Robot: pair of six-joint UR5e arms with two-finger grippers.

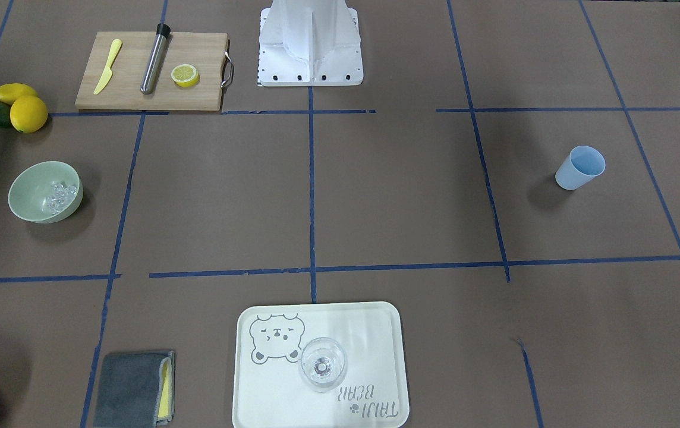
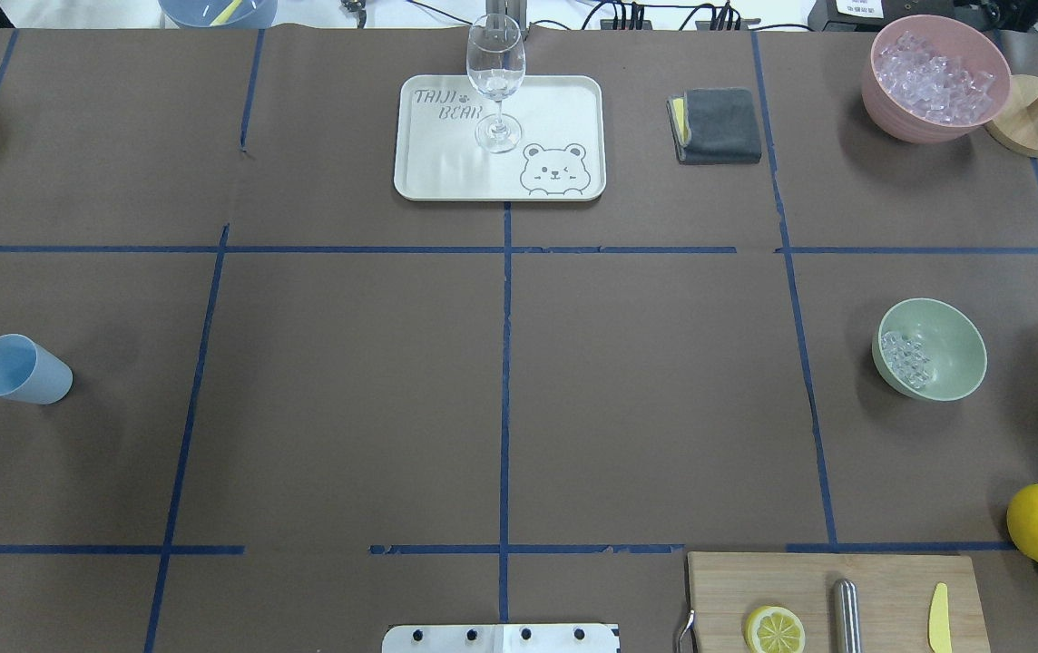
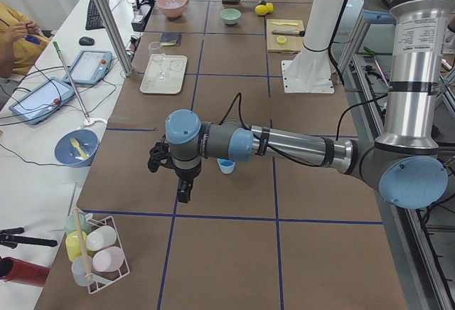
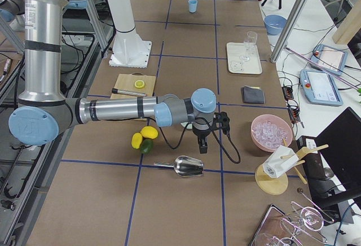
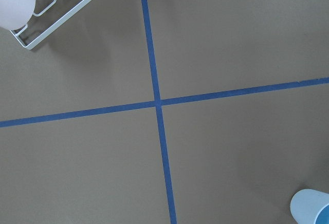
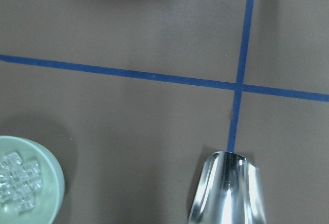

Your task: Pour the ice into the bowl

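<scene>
The table, covered in brown paper with a blue tape grid, carried all items. The left arm reached out over the table's left end. Its left gripper pointed down near the pale blue cup. The right arm reached out likewise at the right end. Its right gripper hung above the table between the bowl and a metal scoop.

Jaw state: both grippers showed in the side views only. Both pairs of jaws were grasping nothing, but whether either was released or clenched could not be determined. Neither wrist view showed any fingers.

The bowl stood upright on the right side of the table, at mid depth. It was well apart from the pink tub at the far right. The ice lay inside the bowl, heaped against its left wall.

Limits of view:
- The scoop was cut off at the right edge of the overhead view.
- The left arm partly hid the cup in the left side view.
- The pink tub was cropped at the front-facing view's lower corner.
</scene>
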